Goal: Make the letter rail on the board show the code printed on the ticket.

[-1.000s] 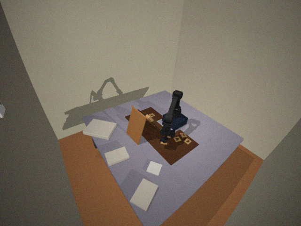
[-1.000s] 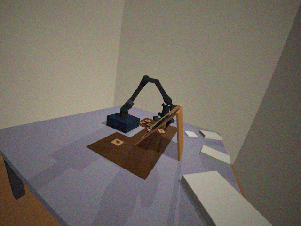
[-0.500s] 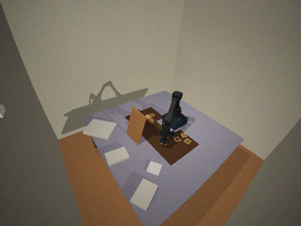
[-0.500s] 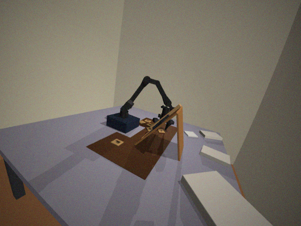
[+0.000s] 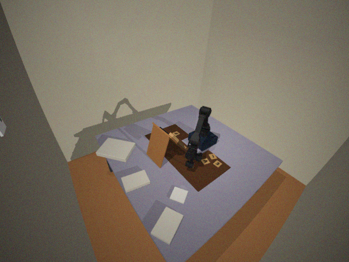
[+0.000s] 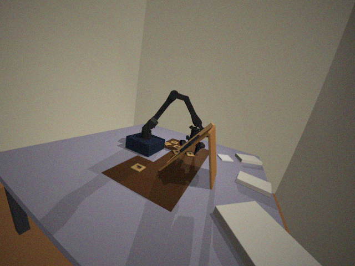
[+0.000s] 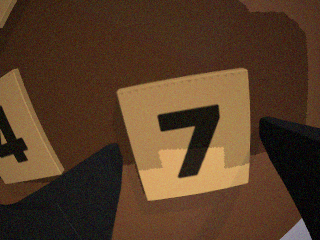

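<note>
My gripper [image 5: 194, 161] [image 6: 191, 148] [image 7: 191, 140] is open, pointing down low over the dark brown mat [image 5: 198, 182] [image 6: 169, 201]. In the wrist view its fingers stand either side of the 7 tile [image 6: 189, 154] [image 7: 185, 165], with a gap on both sides. The 4 tile [image 7: 22, 132] lies just outside the left finger. Several other tiles [image 5: 217, 163] [image 6: 173, 142] lie nearby, and one lone tile [image 5: 175, 133] [image 6: 138, 167] lies at the mat's other end. The tilted board [image 5: 158, 146] [image 6: 212, 160] carries the rail; its rail contents and the ticket's print are not readable.
The arm's dark blue base [image 5: 208, 143] [image 6: 143, 145] stands beside the mat. The board stands close to the gripper. Beyond it lie white slabs, a large one [image 5: 115, 149] [image 6: 258, 226], another [image 5: 135, 180] [image 6: 253, 183], a small one [image 5: 179, 195] [image 6: 225, 157] and one near the counter edge [image 5: 167, 225] [image 6: 249, 159].
</note>
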Controlling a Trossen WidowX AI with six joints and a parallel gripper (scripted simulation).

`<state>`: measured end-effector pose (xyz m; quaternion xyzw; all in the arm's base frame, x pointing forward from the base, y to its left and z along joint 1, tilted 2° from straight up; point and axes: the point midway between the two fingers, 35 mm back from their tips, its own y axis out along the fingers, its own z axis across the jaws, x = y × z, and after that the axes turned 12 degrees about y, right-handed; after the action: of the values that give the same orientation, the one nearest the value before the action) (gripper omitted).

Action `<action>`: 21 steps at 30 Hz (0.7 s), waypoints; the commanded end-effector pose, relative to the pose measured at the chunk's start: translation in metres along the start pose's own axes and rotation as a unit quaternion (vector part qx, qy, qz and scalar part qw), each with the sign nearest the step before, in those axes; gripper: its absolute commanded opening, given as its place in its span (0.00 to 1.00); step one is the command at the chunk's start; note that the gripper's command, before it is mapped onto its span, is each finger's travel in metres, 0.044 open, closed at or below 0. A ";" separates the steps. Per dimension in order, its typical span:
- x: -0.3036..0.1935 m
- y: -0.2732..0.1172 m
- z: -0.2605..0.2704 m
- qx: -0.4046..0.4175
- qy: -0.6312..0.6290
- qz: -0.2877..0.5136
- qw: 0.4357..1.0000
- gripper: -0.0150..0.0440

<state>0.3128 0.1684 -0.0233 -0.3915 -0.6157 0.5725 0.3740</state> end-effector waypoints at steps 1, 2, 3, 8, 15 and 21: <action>-0.001 0.000 0.000 -0.001 -0.002 0.002 1.000 0.74; -0.001 0.000 0.000 -0.001 -0.002 0.002 1.000 0.73; -0.001 0.000 0.000 -0.001 -0.002 0.002 1.000 0.72; -0.001 0.000 0.000 -0.001 -0.002 0.002 1.000 0.66; 0.000 -0.003 0.000 -0.001 -0.002 0.002 1.000 0.48; 0.000 -0.005 0.001 -0.001 -0.002 0.002 1.000 0.25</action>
<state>0.3116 0.1684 -0.0208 -0.3908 -0.6156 0.5733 0.3738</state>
